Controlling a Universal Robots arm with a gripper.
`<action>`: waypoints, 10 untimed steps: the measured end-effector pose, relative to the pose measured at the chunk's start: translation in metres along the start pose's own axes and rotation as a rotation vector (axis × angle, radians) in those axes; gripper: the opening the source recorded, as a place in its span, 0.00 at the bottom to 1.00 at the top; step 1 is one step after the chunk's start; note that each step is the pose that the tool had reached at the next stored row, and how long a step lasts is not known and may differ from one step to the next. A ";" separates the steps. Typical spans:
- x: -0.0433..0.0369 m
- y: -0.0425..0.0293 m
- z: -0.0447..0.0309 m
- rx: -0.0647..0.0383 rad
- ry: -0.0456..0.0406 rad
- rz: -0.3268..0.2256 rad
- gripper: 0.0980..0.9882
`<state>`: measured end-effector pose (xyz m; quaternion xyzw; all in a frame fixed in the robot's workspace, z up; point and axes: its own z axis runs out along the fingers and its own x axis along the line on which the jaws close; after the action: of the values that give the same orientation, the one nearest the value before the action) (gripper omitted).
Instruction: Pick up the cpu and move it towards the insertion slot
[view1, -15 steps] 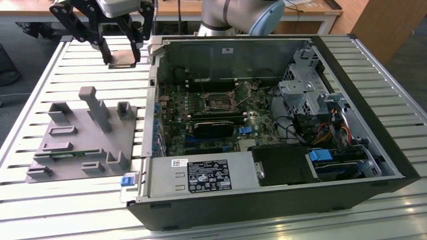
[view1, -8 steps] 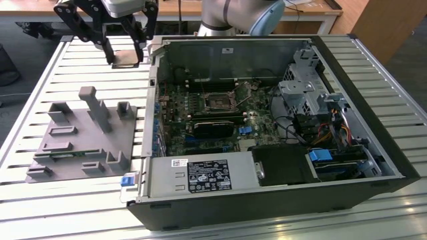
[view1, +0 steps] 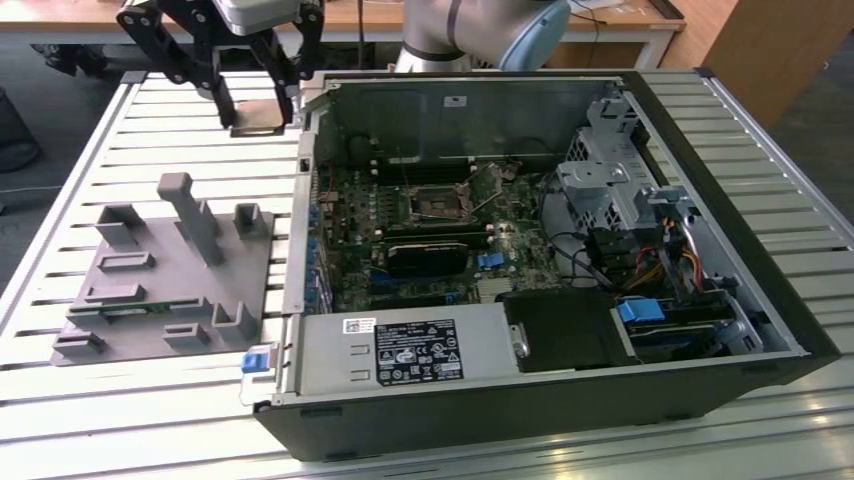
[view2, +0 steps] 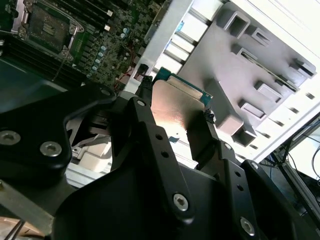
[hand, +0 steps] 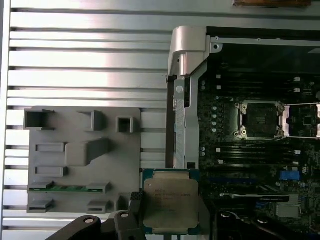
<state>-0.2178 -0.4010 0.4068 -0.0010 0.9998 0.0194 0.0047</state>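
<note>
Gripping the cpu (hand: 170, 201) by two opposite edges, the gripper (view2: 176, 111) has its fingers (view2: 144, 92) wide apart on the chip, so the pale metal top stays uncovered and faces the camera in the first wrist view, low in the frame at centre. In the second wrist view the chip sits flat between the dark fingers near the middle of the frame, its green rim showing along the upper edge.

In the exterior view the gripper (view1: 254, 105) hangs in the upper left of the frame, above the slatted table (view1: 120, 390) and just outside the open computer case (view1: 747, 200), apparently clear of the case wall. The grey block (view1: 160, 275) with its recesses lies at the left of that frame, well apart from the chip.

The insertion slot (view1: 437, 204) sits on the green board near the middle of the exterior view, and at the right of the first wrist view (hand: 261, 119), apart from the chip, which has not reached it yet.
</note>
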 end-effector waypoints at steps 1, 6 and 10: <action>-0.0007 0.0000 0.0000 0.000 0.0000 0.000 0.48; -0.0041 0.0002 0.0000 0.000 0.0000 0.000 0.48; -0.0074 0.0005 0.0001 0.000 0.0000 0.000 0.48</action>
<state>-0.2103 -0.4005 0.4068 -0.0010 0.9998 0.0194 0.0047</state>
